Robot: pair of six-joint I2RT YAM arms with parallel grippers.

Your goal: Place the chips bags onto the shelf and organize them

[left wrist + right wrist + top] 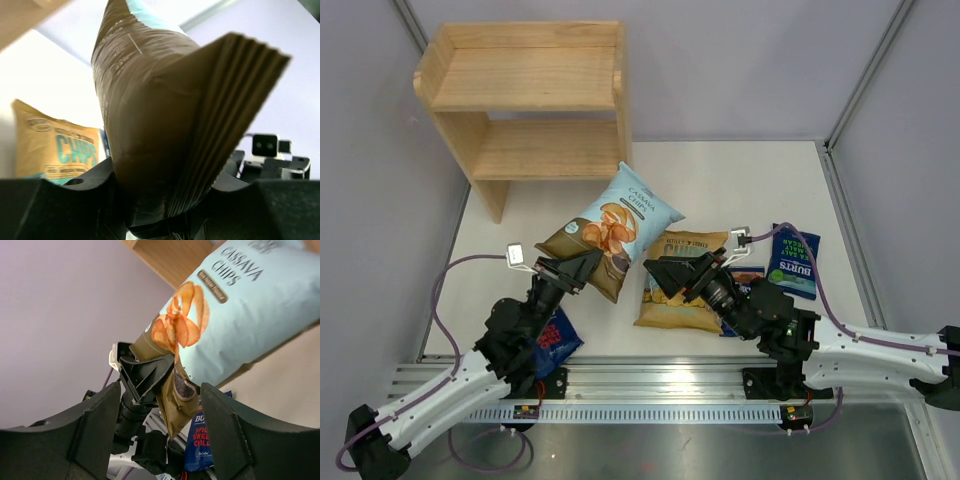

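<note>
- A red-lettered Burts bag (558,341) lies on the table (720,190) closest to the arm bases. It is tucked against the left arm and partly covered by it.
- The left gripper (582,268) is clamped on the middle of the brown bottom edge of the Cassava Chips bag (618,222). The left wrist view shows the bag's folded gusset pinched between the fingers.
- The right gripper (660,280) is spread wide with nothing between its fingers (95,427). It points toward the left gripper and the pinched edge.
- The yellow CHIPS bag (682,298) lies flat under the right gripper. The gripper does not touch it.
- A second dark-blue bag (747,279) lies just to the right of the yellow one, mostly hidden by the right arm, and its lettering cannot be read.
- A green-lettered Burts bag (794,262) lies flat farther right, apart from the others.
- The Cassava Chips bag slants away from the left gripper, print side up. Its light-blue top end appears just beside the foot of the shelf's right side panel.
- The shelf (525,95) stands at the far left corner of the table, with its open front facing the arms.
</note>
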